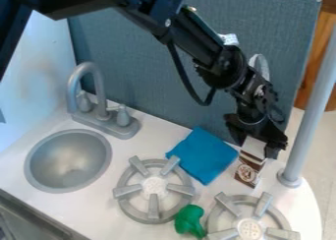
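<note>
At the right of the counter, close to the grey post, my black gripper (pixel 256 145) hangs down with its fingers on either side of the top of a small brown and white box (pixel 247 173). The box stands slightly tilted, its white upper part between the fingers and its brown printed part showing below. Just left of it lies a blue cloth (pixel 203 155), flat on the counter. A green toy (pixel 189 220) rests farther forward, between the two burners.
One grey burner (pixel 154 211) sits at front centre, another burner (pixel 281 216) at front right. The sink (pixel 68 160) and its faucet (pixel 99 94) are at left. A grey post (pixel 308 121) rises at right, and a blue-grey panel (pixel 151 62) stands behind.
</note>
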Motion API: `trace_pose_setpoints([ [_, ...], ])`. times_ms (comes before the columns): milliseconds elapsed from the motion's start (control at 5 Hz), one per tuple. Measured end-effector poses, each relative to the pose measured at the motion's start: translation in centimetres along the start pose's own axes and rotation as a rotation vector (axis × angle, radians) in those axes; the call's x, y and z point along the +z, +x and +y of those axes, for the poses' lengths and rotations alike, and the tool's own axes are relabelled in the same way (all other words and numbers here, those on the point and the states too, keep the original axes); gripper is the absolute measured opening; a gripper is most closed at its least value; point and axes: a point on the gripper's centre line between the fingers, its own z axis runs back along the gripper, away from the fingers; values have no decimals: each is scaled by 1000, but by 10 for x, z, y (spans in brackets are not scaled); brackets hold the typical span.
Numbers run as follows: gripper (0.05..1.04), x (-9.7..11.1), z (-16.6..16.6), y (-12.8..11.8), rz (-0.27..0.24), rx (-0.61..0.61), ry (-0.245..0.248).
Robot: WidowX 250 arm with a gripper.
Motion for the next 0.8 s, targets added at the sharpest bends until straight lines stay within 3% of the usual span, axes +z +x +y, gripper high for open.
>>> trace_pose_setpoints([
  [400, 1003, 3, -2, -7, 18, 38, -26],
  [600, 1001, 18, -7, 6, -19, 47, -49],
  [800, 1001, 31, -6, 8, 27, 65, -67],
])
